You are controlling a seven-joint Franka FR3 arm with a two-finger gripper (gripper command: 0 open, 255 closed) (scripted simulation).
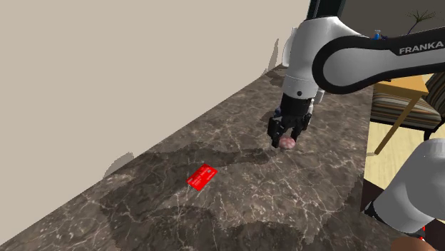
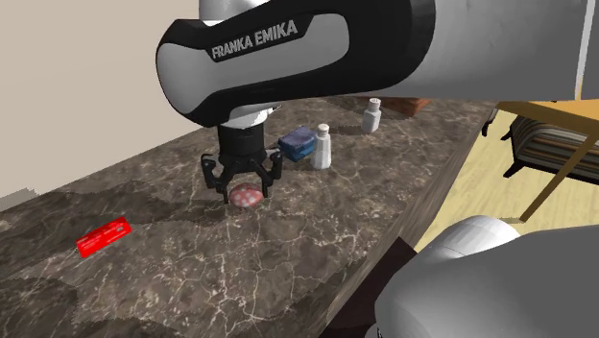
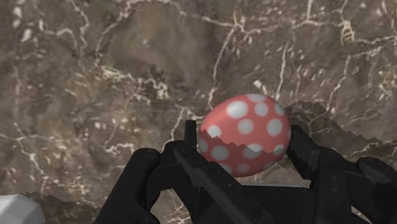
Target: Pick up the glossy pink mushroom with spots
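The pink-red mushroom (image 3: 245, 135) with white spots lies on the dark marbled countertop (image 1: 235, 207), toward its far end in the shoulder view. My black gripper (image 3: 245, 145) comes straight down on it, and the two fingers clasp its sides. In the shoulder view the mushroom (image 1: 288, 142) peeks out under the gripper (image 1: 287, 140). The second exterior view shows the mushroom (image 2: 246, 197) low between the jaws of the gripper (image 2: 246, 190), at counter level.
A flat red card (image 1: 202, 176) lies on the counter nearer the camera. Behind the gripper stand a blue box (image 2: 298, 144) and two white bottles (image 2: 323, 147), (image 2: 372, 116). The counter's edge runs along the right, with a wooden table and striped chair (image 1: 403, 107) beyond.
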